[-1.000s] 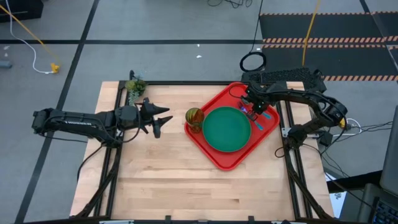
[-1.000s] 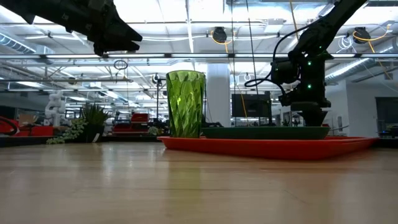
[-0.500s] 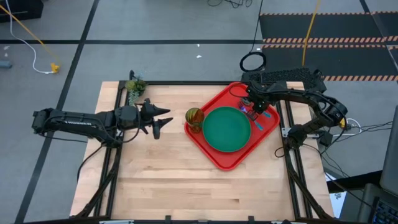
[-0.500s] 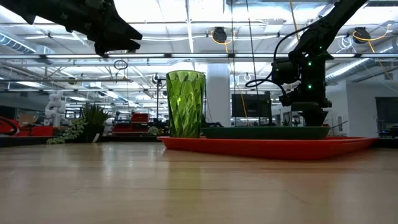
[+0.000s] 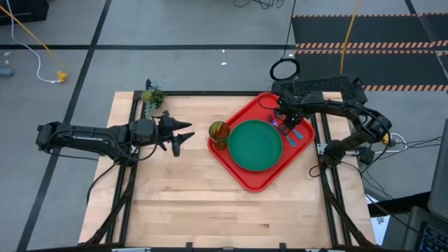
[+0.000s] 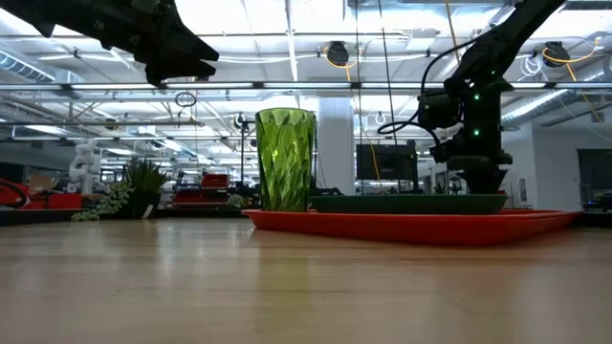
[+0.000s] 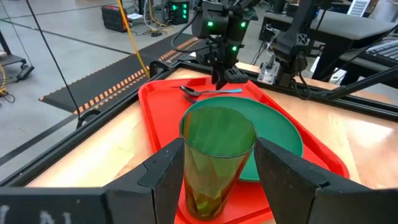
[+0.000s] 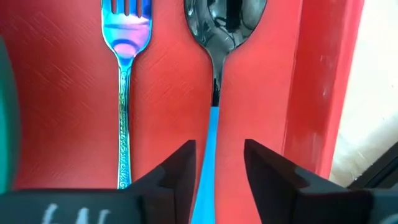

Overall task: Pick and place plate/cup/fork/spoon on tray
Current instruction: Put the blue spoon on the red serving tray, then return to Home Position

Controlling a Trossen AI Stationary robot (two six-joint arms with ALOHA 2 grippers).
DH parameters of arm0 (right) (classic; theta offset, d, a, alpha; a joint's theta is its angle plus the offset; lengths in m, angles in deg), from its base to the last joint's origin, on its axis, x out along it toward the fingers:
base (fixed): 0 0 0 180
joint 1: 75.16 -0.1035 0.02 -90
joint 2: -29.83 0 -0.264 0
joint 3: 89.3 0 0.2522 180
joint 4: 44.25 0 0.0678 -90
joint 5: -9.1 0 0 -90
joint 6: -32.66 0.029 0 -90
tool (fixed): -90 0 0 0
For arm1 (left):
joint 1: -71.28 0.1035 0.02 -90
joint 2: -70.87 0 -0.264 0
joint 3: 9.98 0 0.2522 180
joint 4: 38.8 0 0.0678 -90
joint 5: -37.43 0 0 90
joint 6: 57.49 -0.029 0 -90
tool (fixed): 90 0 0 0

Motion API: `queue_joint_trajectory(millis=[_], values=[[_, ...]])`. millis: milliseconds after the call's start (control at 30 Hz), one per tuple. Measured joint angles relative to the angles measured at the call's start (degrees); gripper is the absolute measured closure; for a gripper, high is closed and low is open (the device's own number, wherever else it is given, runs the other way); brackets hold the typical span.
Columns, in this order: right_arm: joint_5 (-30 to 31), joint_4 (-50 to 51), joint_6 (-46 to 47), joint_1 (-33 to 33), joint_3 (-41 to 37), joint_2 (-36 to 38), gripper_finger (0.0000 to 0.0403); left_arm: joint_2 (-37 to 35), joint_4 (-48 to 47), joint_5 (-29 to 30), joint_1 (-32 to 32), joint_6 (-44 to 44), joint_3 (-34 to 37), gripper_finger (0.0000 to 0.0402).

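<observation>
The red tray (image 5: pixel 241 175) lies on the table's right half with the green plate (image 5: pixel 255 145) in its middle. The cup (image 7: pixel 217 155) stands upright on the tray's left corner. Fork (image 8: pixel 126 56) and spoon (image 8: pixel 217 37) lie side by side on the tray floor between the plate and the far-right rim. My right gripper (image 8: pixel 217 168) points down over them, open, its fingers on either side of the spoon's blue handle (image 8: pixel 208 143). My left gripper (image 5: pixel 183 133) hovers open above the table, left of the cup and apart from it.
A small potted plant (image 5: pixel 151 98) stands at the table's far left corner. A black ring (image 5: pixel 283 69) lies on the floor beyond the far edge. Bare wood (image 5: pixel 210 210) stretches across the table's near half.
</observation>
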Motion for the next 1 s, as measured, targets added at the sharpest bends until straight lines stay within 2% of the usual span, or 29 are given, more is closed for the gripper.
queue_joint_trajectory(millis=[133,233,433,533,667,800,1000], values=[[0.0,0.0,0.9,-0.2,0.0,2.9,0.0262,0.0,0.0,0.0,0.0,0.0,0.0,0.0204],[0.0,0.0,1.5,-1.5,0.0,7.9,0.0262,0.0,0.1,0.0,0.0,0.3,0.0,0.0204],[-1.9,-0.3,2.1,-8.5,0.0,20.5,0.0262,0.0,1.2,0.1,0.0,0.6,0.0,0.0204],[-3.3,-0.7,3.0,-13.2,0.0,25.7,0.0268,0.0,2.1,0.1,0.0,-2.5,0.0,0.0204],[-3.3,-4.9,3.0,-20.9,-1.3,31.4,0.0289,0.0,2.2,0.0,0.0,-1.7,-0.1,0.0204],[-3.3,-13.6,3.0,-27.9,-5.5,36.3,0.0321,0.0,3.8,-4.7,-0.6,-2.8,-0.1,0.0207],[-3.0,-23.8,1.7,-34.8,-12.2,39.9,0.0383,0.0,2.4,-4.6,-1.4,-3.8,-0.1,0.0259]])
